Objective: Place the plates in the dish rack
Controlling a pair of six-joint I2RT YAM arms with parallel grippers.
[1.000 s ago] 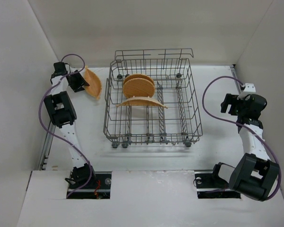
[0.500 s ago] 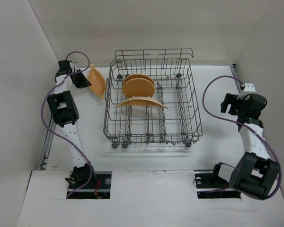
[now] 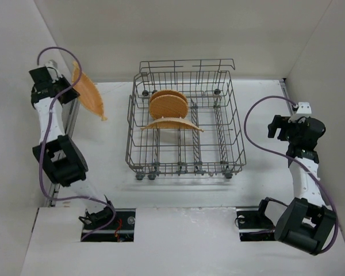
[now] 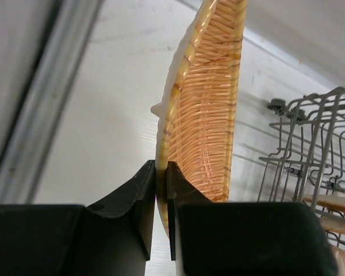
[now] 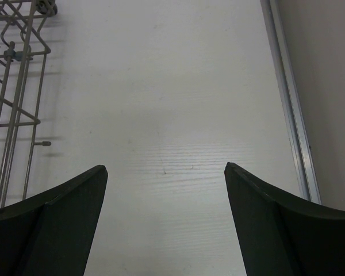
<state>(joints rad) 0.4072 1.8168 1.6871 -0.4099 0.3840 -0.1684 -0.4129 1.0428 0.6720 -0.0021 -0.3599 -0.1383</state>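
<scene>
My left gripper [image 3: 68,87] is shut on the rim of an orange-tan woven plate [image 3: 88,93], holding it on edge, high above the table, left of the dish rack [image 3: 187,121]. In the left wrist view the plate [image 4: 210,103] rises edge-on from between the shut fingers [image 4: 161,175]. Three more plates sit in the rack: two stand upright at the back left [image 3: 167,104], one lies tilted across the tines [image 3: 171,124]. My right gripper [image 3: 276,127] is open and empty over bare table right of the rack, fingers spread wide in the right wrist view [image 5: 165,172].
White walls close in the table at left, back and right. A metal rail [image 5: 290,109] runs along the right edge, another along the left [image 4: 40,103]. The rack's corner shows in the right wrist view [image 5: 14,75].
My left arm has lifted the plate up and swung it left and away from the rack. The right arm has hardly moved.
</scene>
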